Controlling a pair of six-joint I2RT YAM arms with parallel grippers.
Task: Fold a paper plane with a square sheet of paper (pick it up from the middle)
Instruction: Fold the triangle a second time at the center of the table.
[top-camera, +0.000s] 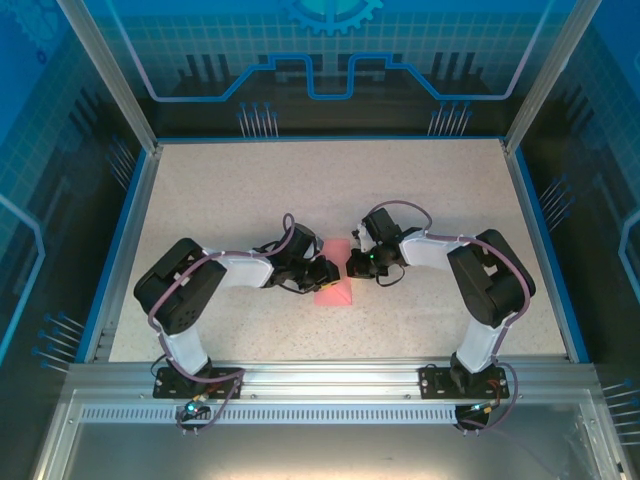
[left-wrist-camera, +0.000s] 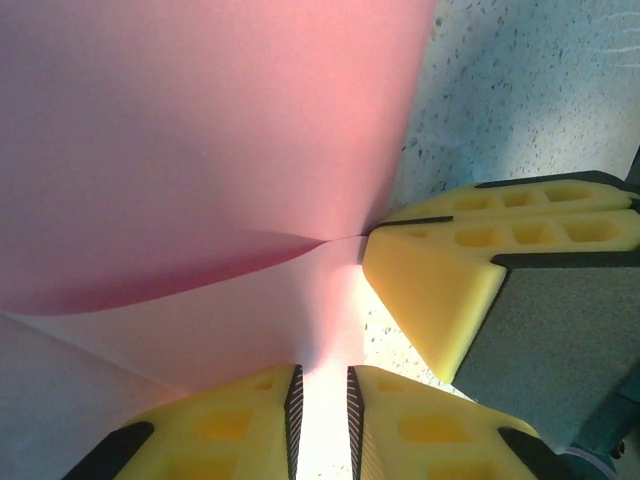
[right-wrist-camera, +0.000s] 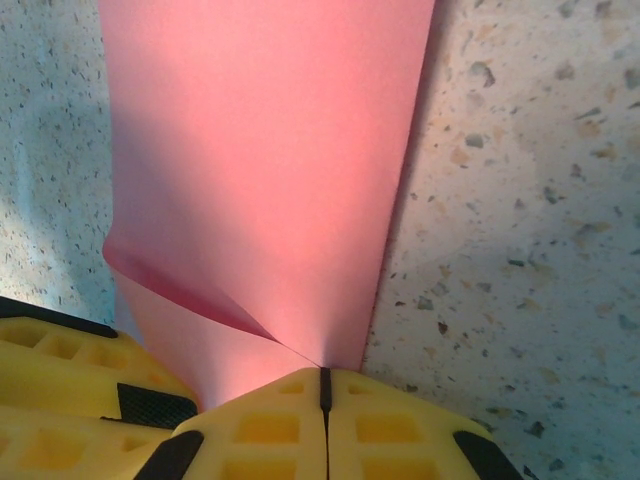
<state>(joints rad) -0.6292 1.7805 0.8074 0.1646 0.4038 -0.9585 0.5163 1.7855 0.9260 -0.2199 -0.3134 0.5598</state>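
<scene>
- I see the sheet of paper (top-camera: 337, 291) at the middle of the table (top-camera: 250, 190), under the two wrists where they meet.
- On the left wrist view, the left gripper (left-wrist-camera: 320, 390) has its pads part open, with the sheet showing through the gap but not pinched.
- On the right wrist view, the right gripper (right-wrist-camera: 322, 378) has its pads pressed tight on the sheet's edge, at the point where one layer curls over another.
- The grippers sit just beside each other, tips facing.
- The upper flap is bowed and does not lie flat.
</scene>
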